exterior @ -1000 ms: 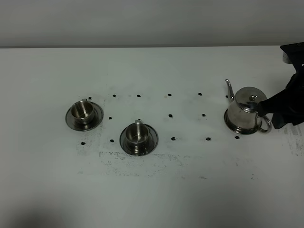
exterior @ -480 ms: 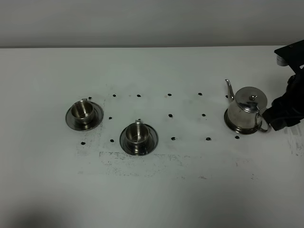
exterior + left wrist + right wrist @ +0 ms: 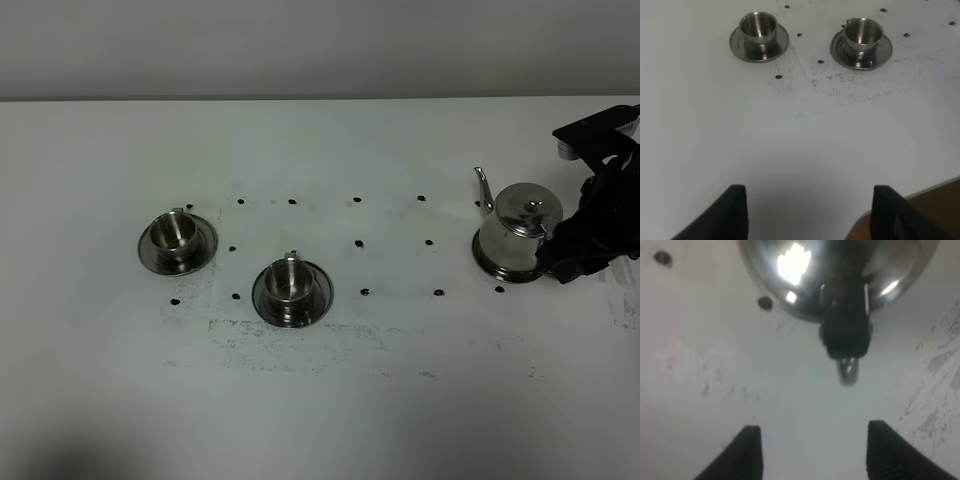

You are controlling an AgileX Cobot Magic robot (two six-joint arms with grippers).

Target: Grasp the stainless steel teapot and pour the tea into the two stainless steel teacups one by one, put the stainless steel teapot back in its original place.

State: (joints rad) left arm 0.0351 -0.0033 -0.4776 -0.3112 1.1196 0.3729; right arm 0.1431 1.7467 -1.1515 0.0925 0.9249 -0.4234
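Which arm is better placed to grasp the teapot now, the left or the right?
Right. Its tool is open, with the handle of the teapot just ahead; the left tool has no teapot in its view.

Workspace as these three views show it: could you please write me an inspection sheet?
Surface: white table, with grey scuffs near the front.
Job's things: teapot upright on the right, lid down; left cup and middle cup upright, each on a saucer.
Clutter: black dots in rows on the table.
Pincers: left pincer open, empty, well back from the cups; right pincer open, empty, just short of the teapot's handle.
Cables: nothing seen.
Surroundings: grey wall behind the table.
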